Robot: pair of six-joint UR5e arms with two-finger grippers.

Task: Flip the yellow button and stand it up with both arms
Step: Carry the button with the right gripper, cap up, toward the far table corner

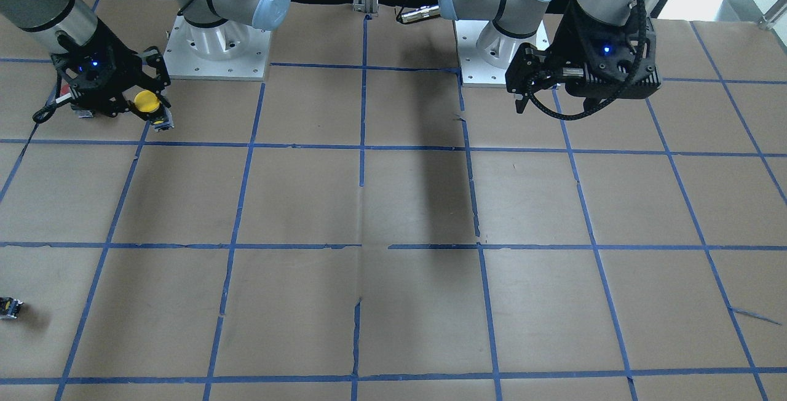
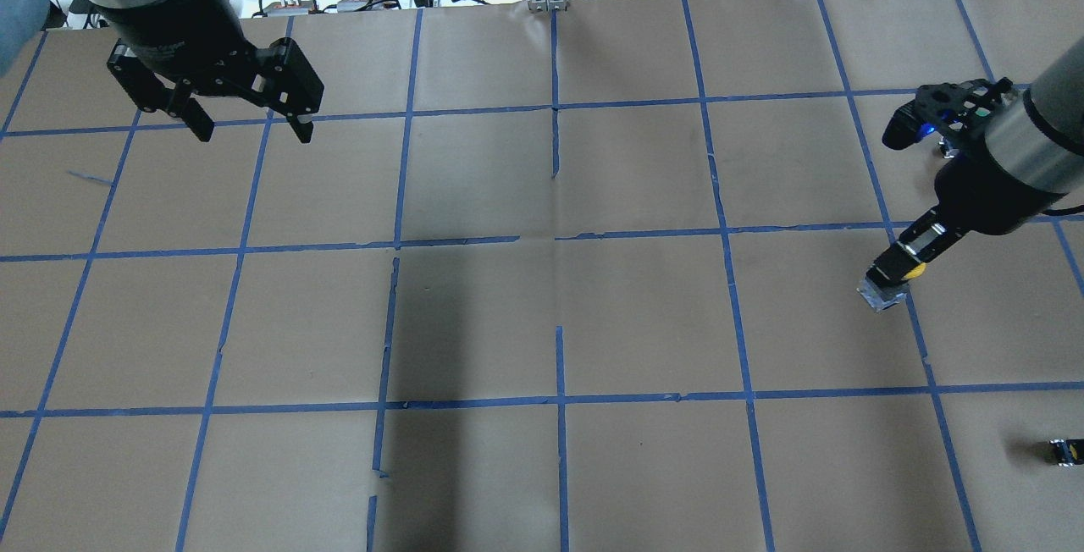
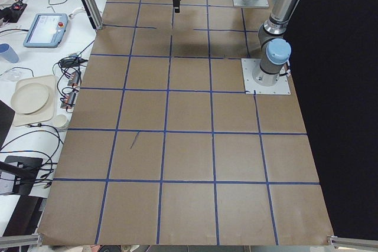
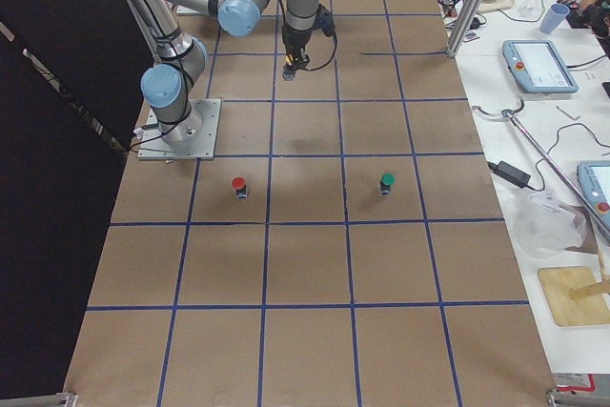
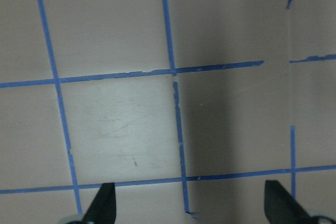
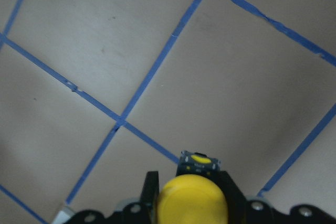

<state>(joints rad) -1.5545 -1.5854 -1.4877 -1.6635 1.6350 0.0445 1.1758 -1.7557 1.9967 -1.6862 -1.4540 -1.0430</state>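
A: Where is the yellow button [image 1: 146,101]?
B: Clamped in the right gripper [image 2: 906,257], body pointing out beyond its fingertips.
A: And the left gripper [image 2: 250,124]?
B: Wide open, empty, well apart from the right gripper.

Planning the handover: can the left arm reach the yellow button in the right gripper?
Probably, with a long reach: the left gripper hangs open across the table, nothing stands between, and the body of the yellow button juts past the right gripper.
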